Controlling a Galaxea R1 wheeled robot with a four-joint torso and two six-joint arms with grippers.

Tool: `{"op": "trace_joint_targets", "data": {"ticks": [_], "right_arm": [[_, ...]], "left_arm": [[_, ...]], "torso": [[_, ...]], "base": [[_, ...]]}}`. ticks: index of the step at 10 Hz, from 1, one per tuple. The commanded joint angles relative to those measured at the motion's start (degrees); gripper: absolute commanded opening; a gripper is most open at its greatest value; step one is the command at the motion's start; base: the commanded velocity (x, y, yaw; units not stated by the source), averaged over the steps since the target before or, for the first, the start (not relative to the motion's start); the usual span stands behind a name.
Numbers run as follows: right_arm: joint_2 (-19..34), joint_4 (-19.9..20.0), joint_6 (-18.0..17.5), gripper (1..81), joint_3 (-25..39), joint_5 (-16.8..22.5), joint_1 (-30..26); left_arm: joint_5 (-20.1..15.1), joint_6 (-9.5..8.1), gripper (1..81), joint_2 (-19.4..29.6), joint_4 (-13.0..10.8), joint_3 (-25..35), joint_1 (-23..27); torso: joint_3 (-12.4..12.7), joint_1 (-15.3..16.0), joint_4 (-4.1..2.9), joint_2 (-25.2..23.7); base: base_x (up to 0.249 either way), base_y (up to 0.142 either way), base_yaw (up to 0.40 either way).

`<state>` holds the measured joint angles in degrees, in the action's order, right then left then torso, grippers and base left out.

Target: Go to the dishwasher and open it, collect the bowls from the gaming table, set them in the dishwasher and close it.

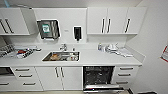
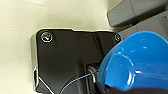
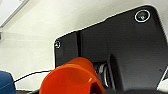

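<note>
Ahead, dishwasher (image 1: pixel 98 76) open; left tool holds blue bowl (image 2: pixel 136 62), right tool orange bowl (image 3: pixel 71 78).

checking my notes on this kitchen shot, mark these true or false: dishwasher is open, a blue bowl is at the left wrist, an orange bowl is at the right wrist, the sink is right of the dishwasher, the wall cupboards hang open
1. The dishwasher is open: true, its door is folded down.
2. A blue bowl is at the left wrist: true.
3. An orange bowl is at the right wrist: true.
4. The sink is right of the dishwasher: false, it lies to its left.
5. The wall cupboards hang open: false, they are closed.
</note>
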<state>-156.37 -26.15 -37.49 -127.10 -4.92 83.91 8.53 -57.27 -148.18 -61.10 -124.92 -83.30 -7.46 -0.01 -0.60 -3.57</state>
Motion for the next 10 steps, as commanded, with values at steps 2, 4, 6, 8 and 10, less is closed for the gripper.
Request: {"op": "trace_joint_targets", "data": {"ticks": [2,4,6,8,10], "right_arm": [[0.94,-0.92,0.04,1.0,0.72,1.67,-3.0],[0.68,-0.92,0.04,1.0,0.72,1.67,-3.08],[0.68,-0.92,0.04,1.0,0.72,1.67,-3.08],[0.68,-0.92,0.04,1.0,0.64,1.67,-3.0],[0.69,-0.92,0.04,1.0,0.55,1.67,-3.0]], "left_arm": [[-1.15,-0.12,1.0,1.39,-0.07,0.55,2.92],[-1.23,-0.21,1.0,1.39,-0.07,0.46,2.92],[-1.15,-0.21,1.0,1.39,-0.07,0.47,2.92],[-1.24,-0.2,1.0,1.3,-0.07,0.46,2.92],[-1.24,-0.21,1.0,1.21,-0.07,0.46,2.92]], "torso": [[0.0,0.06,0.0,0.02],[-0.02,0.12,0.0,0.04],[0.0,0.01,0.0,-0.02],[0.0,0.01,0.0,-0.02],[0.0,0.01,0.0,-0.02]], "base": [[0.133,0.0,0.0],[0.121,0.0,0.0],[0.117,0.064,0.0],[0.117,0.066,0.0],[0.117,0.066,0.0]]}}
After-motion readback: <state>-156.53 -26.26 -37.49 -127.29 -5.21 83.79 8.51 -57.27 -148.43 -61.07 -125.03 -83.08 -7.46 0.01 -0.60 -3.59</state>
